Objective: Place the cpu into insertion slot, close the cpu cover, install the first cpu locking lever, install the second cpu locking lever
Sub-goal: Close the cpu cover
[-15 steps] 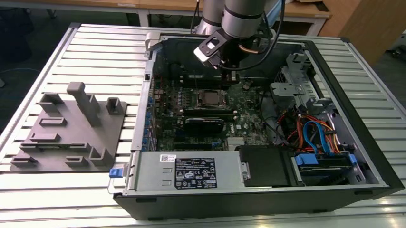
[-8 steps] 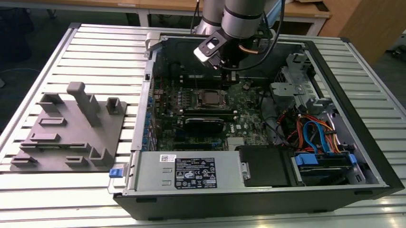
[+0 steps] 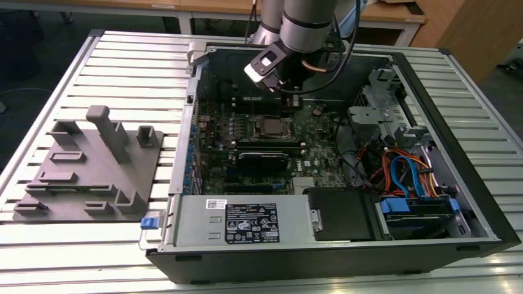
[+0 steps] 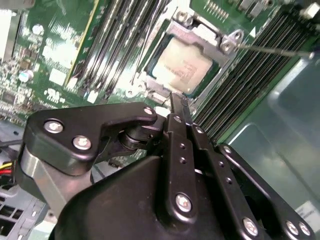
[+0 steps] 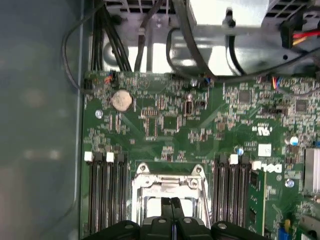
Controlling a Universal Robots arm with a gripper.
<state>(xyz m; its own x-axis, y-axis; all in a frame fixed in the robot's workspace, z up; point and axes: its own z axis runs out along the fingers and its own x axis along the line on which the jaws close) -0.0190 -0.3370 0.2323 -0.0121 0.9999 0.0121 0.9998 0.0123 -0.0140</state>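
Observation:
The cpu [image 4: 183, 65] lies in the insertion slot [image 3: 268, 127], its dull silver top showing through the window of the cpu cover [image 4: 202, 36]. That silvery frame lies flat over the chip. One thin wire locking lever [image 4: 272, 49] sticks out sideways from the socket's corner. My gripper [image 4: 177, 102] hangs just above the socket's edge, its two black fingers pressed together with nothing between them. In the first wrist view the shut gripper [image 5: 170, 202] sits over the cover [image 5: 142, 186]. In the exterior view the gripper [image 3: 286, 86] hovers inside the open computer case, behind the socket.
Black memory slots [image 5: 106, 192] flank the socket on both sides. A long black card [image 3: 263, 160] lies in front of it. Cables [image 3: 400, 171] and a drive cage [image 3: 376, 110] fill the exterior view's right. A grey fixture plate [image 3: 90, 177] rests left of the case.

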